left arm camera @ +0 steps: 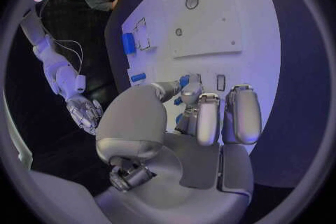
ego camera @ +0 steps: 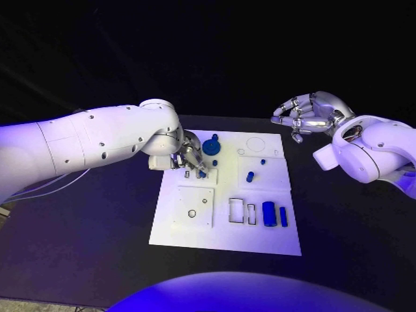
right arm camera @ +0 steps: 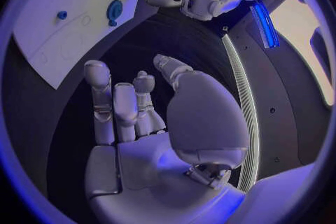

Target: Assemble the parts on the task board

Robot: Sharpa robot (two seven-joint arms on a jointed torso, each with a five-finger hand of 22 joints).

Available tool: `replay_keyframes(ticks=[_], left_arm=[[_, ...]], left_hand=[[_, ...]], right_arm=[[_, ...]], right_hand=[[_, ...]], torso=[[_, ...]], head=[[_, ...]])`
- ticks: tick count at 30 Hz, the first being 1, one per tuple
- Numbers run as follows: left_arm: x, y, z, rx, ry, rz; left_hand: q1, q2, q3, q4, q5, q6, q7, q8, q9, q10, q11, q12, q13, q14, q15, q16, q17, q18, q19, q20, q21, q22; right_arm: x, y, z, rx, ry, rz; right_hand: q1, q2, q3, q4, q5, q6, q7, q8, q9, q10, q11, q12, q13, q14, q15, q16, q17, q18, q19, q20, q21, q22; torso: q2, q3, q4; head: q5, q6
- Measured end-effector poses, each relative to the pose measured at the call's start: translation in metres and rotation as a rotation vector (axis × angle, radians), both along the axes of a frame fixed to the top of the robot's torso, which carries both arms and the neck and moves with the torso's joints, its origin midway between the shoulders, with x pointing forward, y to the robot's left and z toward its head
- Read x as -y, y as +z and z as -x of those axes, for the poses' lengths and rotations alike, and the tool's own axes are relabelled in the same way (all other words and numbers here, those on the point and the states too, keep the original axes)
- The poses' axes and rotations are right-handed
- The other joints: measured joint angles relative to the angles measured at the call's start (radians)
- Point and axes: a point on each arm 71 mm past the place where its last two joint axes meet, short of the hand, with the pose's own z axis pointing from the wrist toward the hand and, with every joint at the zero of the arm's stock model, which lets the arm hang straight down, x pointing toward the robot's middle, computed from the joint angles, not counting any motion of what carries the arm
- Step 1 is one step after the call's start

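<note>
The left hand [ego camera: 191, 159] has its fingers [left arm camera: 209, 117] curled down onto the left far part of the task board [ego camera: 194, 237], closed around a small blue part [left arm camera: 184, 81] that they seem to pinch or press into the board; whether it is truly gripped I cannot tell for certain. The right hand [ego camera: 301, 114] hovers off the board's far right corner, above the dark surface [ego camera: 358, 227], its fingers [right arm camera: 105, 101] partly curled and holding nothing.

Outward from the left hand, a round blue disc [ego camera: 211, 146] sits at the far edge of the board, a small blue piece [ego camera: 250, 176] lies near the middle, and two blue cylinders [ego camera: 275, 214] lie on their sides at the near right beside empty rectangular slots [ego camera: 237, 210]. A raised square plate [ego camera: 195, 207] at the near left shows open holes.

By my judgement the assembly is early to midway: several recesses remain unfilled and loose pieces wait.

No brand, label or writing is readable anywhere.
</note>
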Motion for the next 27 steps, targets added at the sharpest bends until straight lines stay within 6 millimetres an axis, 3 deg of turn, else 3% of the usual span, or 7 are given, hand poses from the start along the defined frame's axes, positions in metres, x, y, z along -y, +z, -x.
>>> replay_keyframes(ticks=[2, 4, 6, 9, 10, 27], left_arm=[[-0.002, 0.0, 0.001, -0.001, 0.008, 0.007], [-0.003, 0.0, 0.001, -0.002, 0.015, 0.014], [-0.005, 0.001, 0.003, -0.003, 0.023, 0.025], [-0.009, 0.001, 0.005, -0.003, 0.035, 0.037], [-0.01, 0.002, 0.005, -0.003, 0.04, 0.042], [-0.015, -0.002, 0.014, 0.088, 0.079, 0.078]], left_hand=[[-0.012, -0.012, 0.014, 0.014, 0.0, 0.002, -0.004, 0.03, 0.001, 0.005, -0.005, 0.0, 0.0, 0.004, -0.004, 0.0, 0.0, 0.0, 0.0, 0.0, 0.0, 0.0], [-0.031, -0.019, 0.025, 0.025, 0.001, -0.005, -0.011, 0.055, 0.073, 0.005, -0.005, 0.0, -0.002, 0.001, -0.007, -0.004, 0.0, 0.0, 0.0, 0.0, 0.0, 0.002], [-0.035, -0.019, 0.027, 0.027, 0.001, -0.006, -0.012, 0.061, 0.092, 0.006, -0.006, 0.0, -0.002, 0.0, -0.007, -0.004, 0.0, 0.0, 0.0, 0.0, 0.0, 0.002], [-0.047, -0.023, 0.042, 0.021, 0.002, -0.006, -0.012, 0.073, 0.102, 0.009, -0.009, 0.0, -0.002, 0.0, -0.007, -0.004, 0.0, 0.0, 0.0, 0.0, 0.0, 0.003], [-0.054, -0.03, 0.094, -0.029, 0.002, -0.006, -0.012, 0.074, 0.102, 0.012, -0.012, 0.0, -0.001, 0.0, -0.007, -0.004, 0.0, 0.0, 0.0, 0.0, 0.0, 0.004], [-0.082, -0.039, 0.107, -0.016, 0.001, -0.006, -0.012, 0.105, 0.121, 0.021, -0.021, 0.0, 0.003, 0.0, -0.014, -0.004, 0.0, 0.0, 0.0, 0.0, 0.0, 0.001]], right_arm=[[0.0, 0.0, 0.0, -0.002, 0.001, 0.001], [0.0, -0.001, 0.0, -0.004, 0.002, 0.001], [0.0, -0.001, 0.0, -0.007, 0.002, 0.002], [0.0, -0.002, 0.0, -0.009, 0.002, 0.003], [0.001, -0.002, 0.0, -0.01, 0.002, 0.003], [0.003, -0.003, -0.001, -0.013, -0.001, 0.008]], right_hand=[[0.0, 0.0, 0.0, 0.0, 0.0, 0.0, 0.0, 0.0, 0.0, 0.0, 0.0, 0.0, 0.0, 0.0, 0.0, 0.0, 0.0, 0.0, 0.0, 0.0, 0.0, 0.0], [0.0, 0.0, 0.0, 0.0, 0.0, 0.0, 0.0, 0.0, 0.0, 0.0, 0.0, 0.0, 0.0, 0.0, 0.0, -0.006, -0.002, 0.0, 0.0, 0.0, 0.0, -0.001], [0.0, 0.0, 0.0, 0.0, 0.0, 0.0, 0.0, 0.0, 0.0, 0.0, 0.0, 0.0, 0.0, 0.0, 0.0, -0.006, -0.002, 0.0, 0.0, 0.0, 0.0, -0.001], [0.0, 0.0, 0.0, 0.0, 0.0, 0.0, 0.0, 0.0, 0.0, 0.0, 0.0, -0.006, -0.003, 0.0, 0.0, -0.006, -0.004, 0.0, -0.007, 0.0, -0.006, -0.003], [0.0, 0.0, 0.0, 0.0, 0.0, 0.0, 0.0, 0.0, 0.0, -0.004, 0.004, -0.007, -0.005, -0.005, -0.001, -0.006, -0.005, 0.0, -0.007, 0.0, -0.007, -0.005], [0.0, 0.0, 0.003, 0.003, 0.004, -0.003, 0.003, 0.0, -0.002, -0.013, 0.005, -0.017, -0.017, -0.011, 0.004, -0.016, -0.015, 0.0, -0.018, 0.0, -0.019, -0.016]], torso=[[0.0, 0.0, 0.0002], [0.0, 0.0, 0.0006], [-0.001, 0.0, 0.0007], [-0.001, 0.0, 0.0012], [-0.001, 0.0, 0.0012], [-0.002, 0.0011, 0.0035]], head=[[0.0, 0.0], [0.0, 0.0], [0.0, 0.0], [0.0, 0.0], [0.0, -0.001], [0.005, -0.005]])
